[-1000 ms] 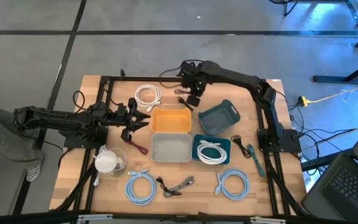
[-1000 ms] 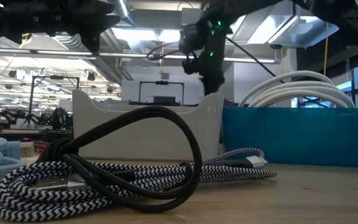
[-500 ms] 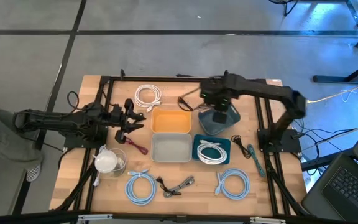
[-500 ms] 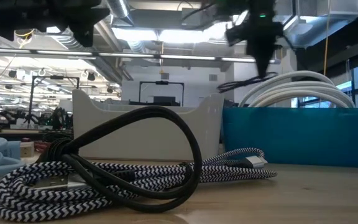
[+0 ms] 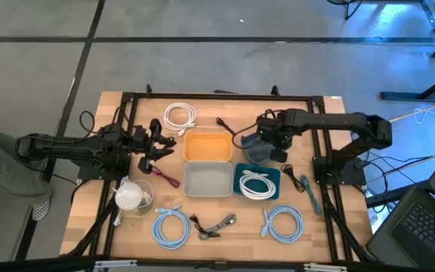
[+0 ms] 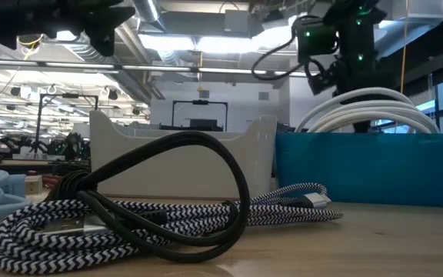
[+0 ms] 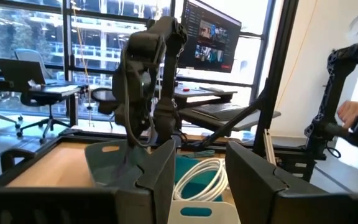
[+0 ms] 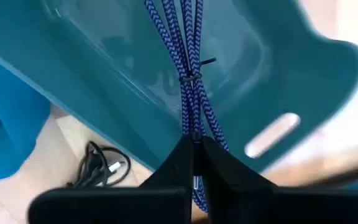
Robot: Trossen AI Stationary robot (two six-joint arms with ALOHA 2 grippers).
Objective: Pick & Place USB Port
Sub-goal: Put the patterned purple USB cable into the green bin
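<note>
The wooden worktop (image 5: pixel 123 219) carries a cluster of bins at its centre: an orange bin (image 5: pixel 208 146) at 12 o'clock of the group, a white bin (image 5: pixel 208 180) at 6 o'clock below it, a dark teal bin (image 5: pixel 258 183) holding a white cable coil (image 5: pixel 256 183) at 4 o'clock, and a grey-blue bin (image 5: pixel 257 152) at 2 o'clock. The left arm reaches in from 9 o'clock, its left end effector (image 5: pixel 165 146) just short of the orange bin with the jaws standing partly apart and nothing between them. The right arm stretches in from 3 o'clock, and the right end effector (image 8: pixel 196 163) hangs over the grey-blue bin, pinched tight on a blue braided cable (image 8: pixel 190 68) that dangles into that bin. Light blue cable coils (image 5: pixel 171 227) lie at 7 and 5 o'clock, and a white coil (image 5: pixel 179 115) at 11 o'clock.
</note>
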